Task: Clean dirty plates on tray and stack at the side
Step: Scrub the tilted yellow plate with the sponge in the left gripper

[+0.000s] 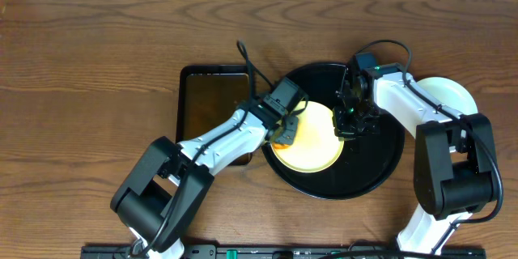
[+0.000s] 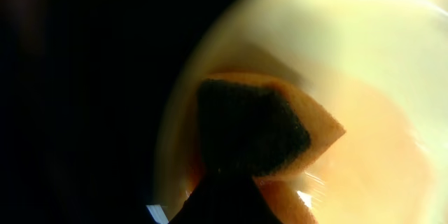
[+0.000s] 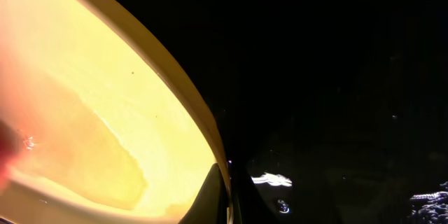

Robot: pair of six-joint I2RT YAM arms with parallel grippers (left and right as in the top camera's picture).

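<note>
Jaws, overhead view: left gripper point(image 1: 285, 127) pinched shut on an orange sponge point(image 1: 286, 135), pressed to the left part of the yellow plate point(image 1: 316, 142). Right gripper point(image 1: 350, 123) closed at the same plate's right rim; grip itself hidden under the wrist. Plate lying inside the round black tray point(image 1: 380, 162), toward its left half. Rectangular tray point(image 1: 209, 97) just left of the round one, its lower left corner covered by the left arm. Pale plate point(image 1: 449, 91) on the table at the right, beside the round tray, half hidden by the right arm; whether one or a stack, not readable.

Left wrist view: sponge point(image 2: 255, 129) seen close, dark scouring face toward the camera, orange body behind, held from below by the gripper point(image 2: 224, 185); fingers only a black blur. Yellow plate point(image 2: 336, 35) out of focus, orange tint under and beside the sponge. Tray point(image 2: 70, 112) a featureless black.

Right wrist view: two dark fingertips at the bottom edge, one either side of the plate rim, gripper point(image 3: 225, 197) narrow on it. Plate point(image 3: 84, 112) cut off at left, reddish blur at the far left edge. Tray point(image 3: 336, 77) black, a few wet glints.
</note>
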